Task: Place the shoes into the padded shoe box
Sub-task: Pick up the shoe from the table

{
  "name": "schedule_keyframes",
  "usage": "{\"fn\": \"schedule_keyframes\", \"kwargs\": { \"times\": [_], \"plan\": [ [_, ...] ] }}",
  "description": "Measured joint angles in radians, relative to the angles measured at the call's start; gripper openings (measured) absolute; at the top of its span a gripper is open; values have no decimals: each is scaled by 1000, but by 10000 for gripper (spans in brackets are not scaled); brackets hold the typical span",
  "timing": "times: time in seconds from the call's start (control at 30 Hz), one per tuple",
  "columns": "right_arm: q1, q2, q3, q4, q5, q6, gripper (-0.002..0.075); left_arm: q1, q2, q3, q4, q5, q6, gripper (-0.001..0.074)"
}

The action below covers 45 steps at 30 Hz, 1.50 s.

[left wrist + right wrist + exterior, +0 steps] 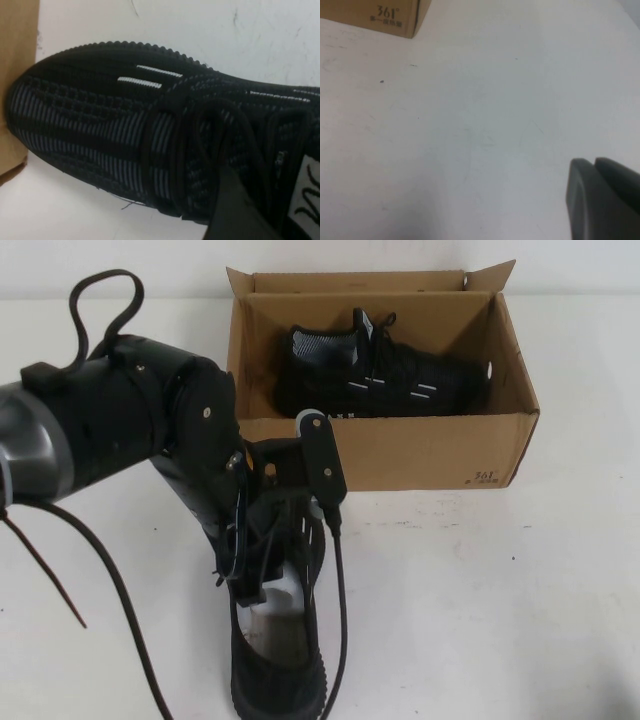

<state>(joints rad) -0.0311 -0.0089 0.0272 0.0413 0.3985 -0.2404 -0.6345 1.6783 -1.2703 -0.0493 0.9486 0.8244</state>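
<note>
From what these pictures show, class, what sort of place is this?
Probably a robot test bench, not a home: a bare white table, one brown shoe box holding a sneaker, the left pincer over another sneaker, the right pincer over bare tabletop.

One shoe (pixel 385 370) filled most of the box (pixel 420 455) floor, leaving a strip along the near wall. The left gripper (pixel 275 585) sat over the second shoe (pixel 280 670) just before the box, crowding that approach. Bare table (pixel 480 600) lay open around the right gripper (pixel 602 200).
</note>
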Motion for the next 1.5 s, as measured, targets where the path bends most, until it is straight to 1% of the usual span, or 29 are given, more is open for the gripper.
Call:
{"fn": "schedule_keyframes", "kwargs": {
  "times": [0.43, 0.7, 0.9, 1.5],
  "plan": [
    [0, 0, 0, 0, 0, 0, -9, 0, 0, -2, -13, 37, 6, 298],
    [0, 0, 0, 0, 0, 0, -9, 0, -22, -69, -17, 79, 8, 298],
    [0, -2, 0, 0, 0, 0, -9, 0, -22, -70, -18, 100, 8, 297],
    [0, -4, 0, 0, 0, 0, -9, 0, 22, -72, -16, 107, 8, 297]
  ]
}}
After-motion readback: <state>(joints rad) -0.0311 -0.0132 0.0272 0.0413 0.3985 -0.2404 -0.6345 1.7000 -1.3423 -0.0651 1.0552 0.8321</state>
